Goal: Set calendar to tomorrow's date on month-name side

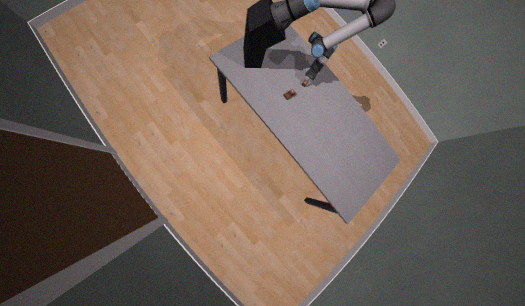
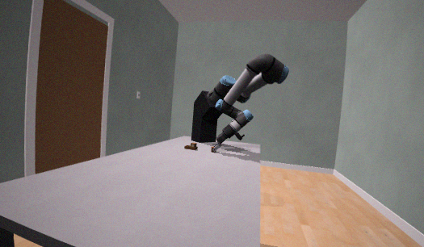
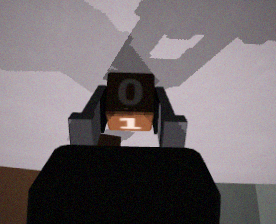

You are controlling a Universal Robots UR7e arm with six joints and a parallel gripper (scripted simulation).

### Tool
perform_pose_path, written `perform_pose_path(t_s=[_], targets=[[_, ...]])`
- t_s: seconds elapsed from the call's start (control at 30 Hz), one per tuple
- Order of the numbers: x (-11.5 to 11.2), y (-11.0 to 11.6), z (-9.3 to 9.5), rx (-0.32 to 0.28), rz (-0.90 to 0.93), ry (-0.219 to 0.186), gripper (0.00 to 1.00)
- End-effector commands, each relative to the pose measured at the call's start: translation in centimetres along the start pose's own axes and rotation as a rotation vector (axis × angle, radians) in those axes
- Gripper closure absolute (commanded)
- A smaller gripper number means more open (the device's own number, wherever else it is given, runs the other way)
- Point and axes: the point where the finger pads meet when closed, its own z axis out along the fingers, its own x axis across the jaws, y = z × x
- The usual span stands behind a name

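Observation:
A dark wooden date cube [image 3: 129,99] [image 1: 305,83] rests on the grey table [image 1: 330,135] [image 2: 153,190], apart from the tray. In the wrist view it shows a 0 on the dark side face towards the camera and a 1 on the lit orange top. My gripper [image 3: 130,100] [image 1: 307,79] [image 2: 216,147] is low over the table with a finger tight against each side of this cube. The small brown calendar tray [image 1: 288,95] [image 2: 191,147] lies on the table a short way off. It is too small to read its month name or to tell what stands in it.
The arm's black pedestal [image 1: 260,35] [image 2: 203,121] stands at the table's far end, behind the tray and the cube. The table's edge runs close beside the cube on the arm's side. A wooden floor lies below.

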Motion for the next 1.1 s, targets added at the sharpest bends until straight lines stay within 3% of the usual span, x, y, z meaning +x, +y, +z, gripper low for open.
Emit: perform_pose_path(t_s=[0.0, 0.63, 1.07], targets=[[0.0, 0.3, -0.3, 0.0, 0.0, 0.001, 0.4], [0.0, 4.6, -4.6, 0.0, 0.0, 0.001, 0.4], [0.0, 4.9, -5.0, 0.0, 0.0, 0.001, 0.4]])
